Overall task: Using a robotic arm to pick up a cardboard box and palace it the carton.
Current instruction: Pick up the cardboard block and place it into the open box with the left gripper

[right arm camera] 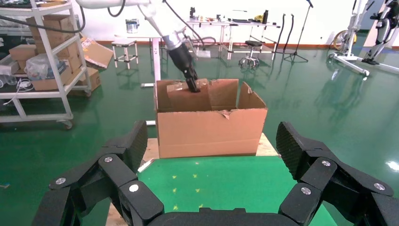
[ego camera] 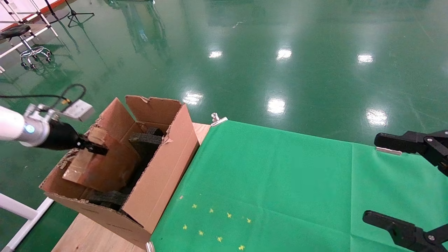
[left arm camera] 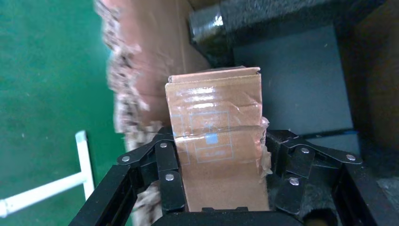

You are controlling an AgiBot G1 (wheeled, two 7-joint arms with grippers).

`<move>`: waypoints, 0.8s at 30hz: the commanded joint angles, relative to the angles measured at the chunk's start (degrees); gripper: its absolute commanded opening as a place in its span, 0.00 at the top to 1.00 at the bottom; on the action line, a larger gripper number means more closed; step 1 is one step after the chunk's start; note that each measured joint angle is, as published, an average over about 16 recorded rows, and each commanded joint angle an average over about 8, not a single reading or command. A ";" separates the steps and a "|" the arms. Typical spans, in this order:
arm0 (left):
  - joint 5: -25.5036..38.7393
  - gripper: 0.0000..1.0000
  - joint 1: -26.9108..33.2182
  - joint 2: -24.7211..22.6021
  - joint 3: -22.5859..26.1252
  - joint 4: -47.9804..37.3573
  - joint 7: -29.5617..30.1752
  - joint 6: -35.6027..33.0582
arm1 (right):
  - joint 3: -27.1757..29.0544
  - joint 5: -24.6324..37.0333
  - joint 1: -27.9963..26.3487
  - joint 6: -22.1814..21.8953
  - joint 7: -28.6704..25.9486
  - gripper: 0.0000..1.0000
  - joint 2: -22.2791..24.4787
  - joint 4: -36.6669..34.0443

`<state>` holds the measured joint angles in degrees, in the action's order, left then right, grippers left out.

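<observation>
Brown carton (ego camera: 159, 178) contains black foam (ego camera: 147, 141) and the cardboard box (ego camera: 99, 168), gripped by the left end effector (ego camera: 91, 147).

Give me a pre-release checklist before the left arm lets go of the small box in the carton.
1. Left gripper shut on the cardboard box: ok.
2. Box inside the carton walls: ok.
3. Box level: not ok, it hangs tilted.
4. Box resting on the black foam: cannot tell.
5. Right gripper open and away over the green mat: ok.
</observation>
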<state>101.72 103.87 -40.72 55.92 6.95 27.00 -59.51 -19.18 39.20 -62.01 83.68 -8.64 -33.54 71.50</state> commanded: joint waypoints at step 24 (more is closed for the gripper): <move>-1.35 0.00 -3.45 -2.36 -0.82 -4.82 -0.87 3.79 | 0.00 -0.01 0.02 -0.02 0.00 0.00 0.00 -0.02</move>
<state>100.35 100.41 -43.09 55.10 2.09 26.14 -55.70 -19.18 39.19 -61.99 83.66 -8.64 -33.53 71.49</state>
